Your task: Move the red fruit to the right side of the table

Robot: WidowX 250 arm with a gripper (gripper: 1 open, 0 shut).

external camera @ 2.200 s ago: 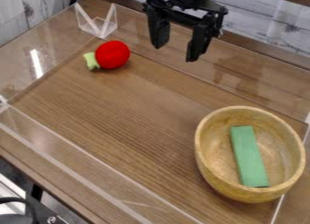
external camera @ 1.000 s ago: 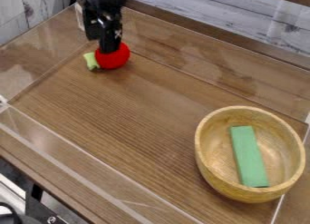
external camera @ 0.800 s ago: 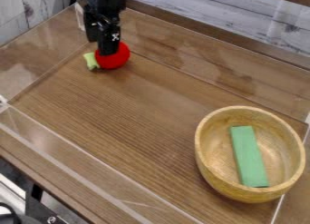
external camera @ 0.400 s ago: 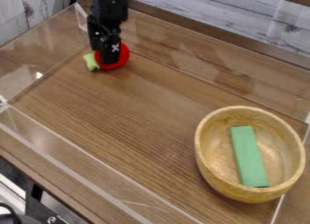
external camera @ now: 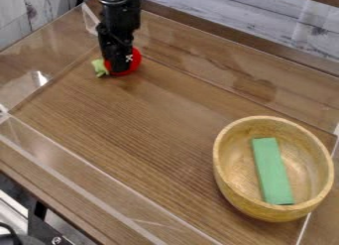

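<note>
The table [external camera: 153, 125] was brown, streaked with darker wood grain — and the bowl [external camera: 232, 186] on it was a light, yellowish tan wood colour. Inside the bowl, the flat bar [external camera: 273, 171] was plain green. Well apart from the bowl, toward the far left, the fruit [external camera: 134, 59] was bright red, with a pale green stem piece [external camera: 99, 66]. The hand [external camera: 121, 67] over the fruit — farther from the bowl than the bar — was black.

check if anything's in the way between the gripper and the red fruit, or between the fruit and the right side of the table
Nothing visible stands between the gripper and the red fruit; its fingers are already down at it. Toward the picture's right, the wooden bowl takes up the near corner; farther back, no obstacle shows.
</note>
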